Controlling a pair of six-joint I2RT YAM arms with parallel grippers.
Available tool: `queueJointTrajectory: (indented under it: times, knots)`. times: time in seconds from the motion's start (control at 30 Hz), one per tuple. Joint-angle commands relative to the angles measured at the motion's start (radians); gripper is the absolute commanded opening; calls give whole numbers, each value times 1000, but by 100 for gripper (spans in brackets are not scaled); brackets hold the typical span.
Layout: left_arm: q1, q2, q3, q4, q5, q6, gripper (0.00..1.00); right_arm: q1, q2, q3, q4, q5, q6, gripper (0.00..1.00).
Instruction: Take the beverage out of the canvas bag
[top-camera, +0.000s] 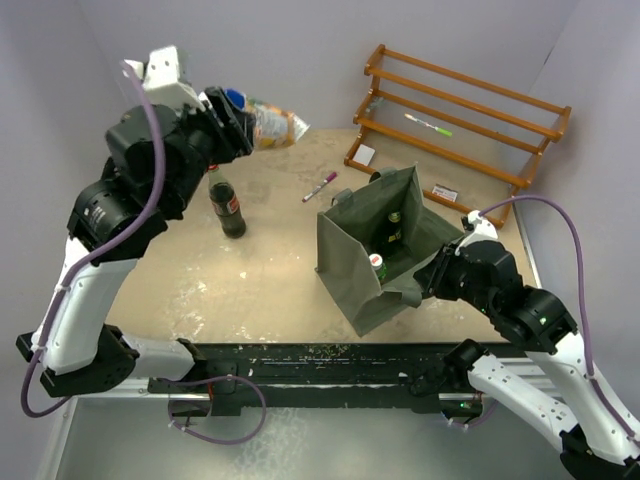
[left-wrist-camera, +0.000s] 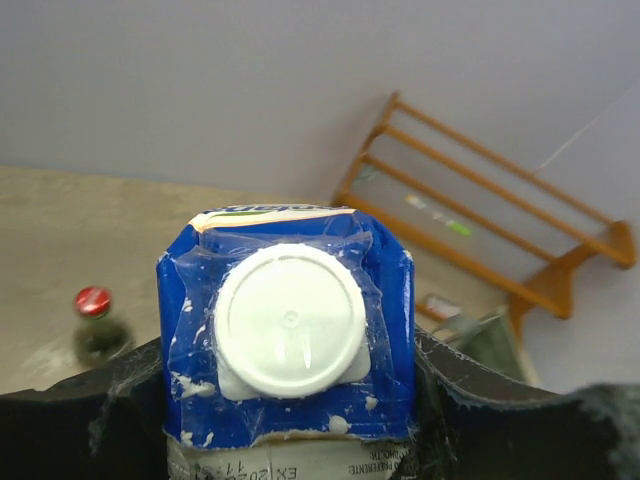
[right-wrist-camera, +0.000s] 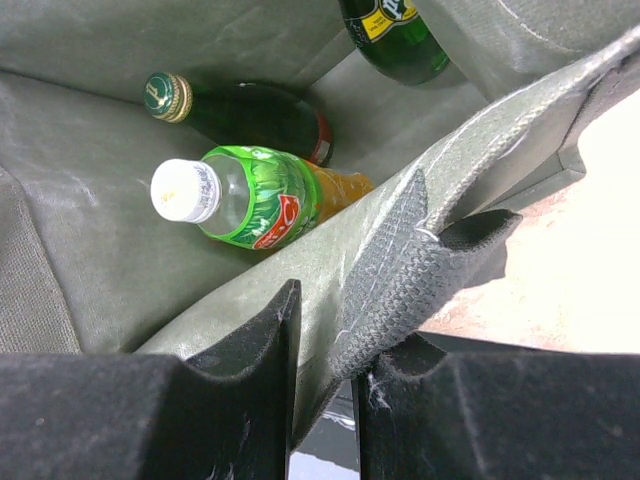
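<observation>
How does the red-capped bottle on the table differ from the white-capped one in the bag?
The red-capped bottle stands upright on the table; the white-capped bottle leans inside the canvas bag. The red-capped bottle is dark; the white-capped bottle has a green label and orange drink. Both are capped.

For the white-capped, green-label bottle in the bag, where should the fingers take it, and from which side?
Probably just below the white cap, coming down through the canvas bag's open top. The green-label bottle appears to lean cap-up against the bag wall, so its neck is the narrowest, most exposed part; a dark bottle lies close beside its body.
</observation>
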Motion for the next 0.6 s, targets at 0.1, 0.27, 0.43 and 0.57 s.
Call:
queueJointTrajectory:
  times: [0.1,0.27,0.43,0.57]
  knots:
    - [1,-102,-314,162,-86,3,30,0,19,-7,23,-12,-22,27]
    - [1,-102,-500,207,-64,-12,31,1,23,-18,34,-16,-18,27]
    - [16,-51,-592,267,-68,4,31,2,31,-11,44,-19,-12,26]
    - [57,-1,-612,324,-31,36,32,1,30,-4,32,-3,-4,26]
